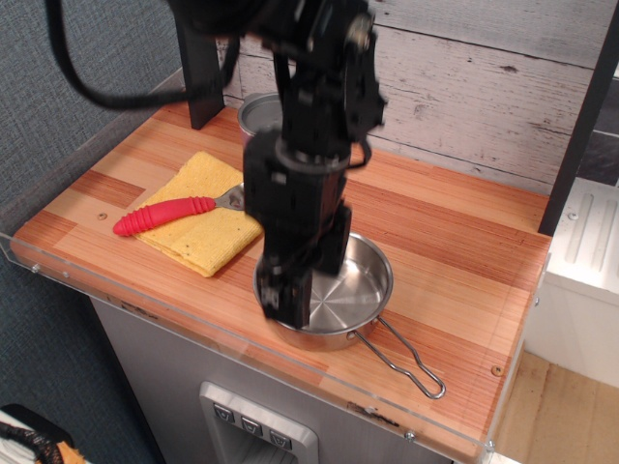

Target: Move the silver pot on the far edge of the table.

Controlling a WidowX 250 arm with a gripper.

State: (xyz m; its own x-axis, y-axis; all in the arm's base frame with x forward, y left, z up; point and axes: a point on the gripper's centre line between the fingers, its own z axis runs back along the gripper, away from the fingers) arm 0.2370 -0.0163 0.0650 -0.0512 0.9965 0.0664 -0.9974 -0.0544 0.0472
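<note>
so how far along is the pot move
Done: the silver pot sits by the table edge nearest the camera, handle pointing right. In hand: the gripper hangs at the pot's left rim; motion blur hides whether it is gripping. Left: I can't tell which edge counts as far, so it may need another move.

Striped wood table (pixel 464 242) with clear acrylic rim carries 3 things directly. Silver pot (pixel 338 290) sits at the near edge, wire handle pointing right along that edge. Yellow cloth (pixel 198 208) lies left of the pot (a red-handled spoon (pixel 164 215) on top of it). Tin can (pixel 256 111) stands behind the pot, toward the wall.
</note>
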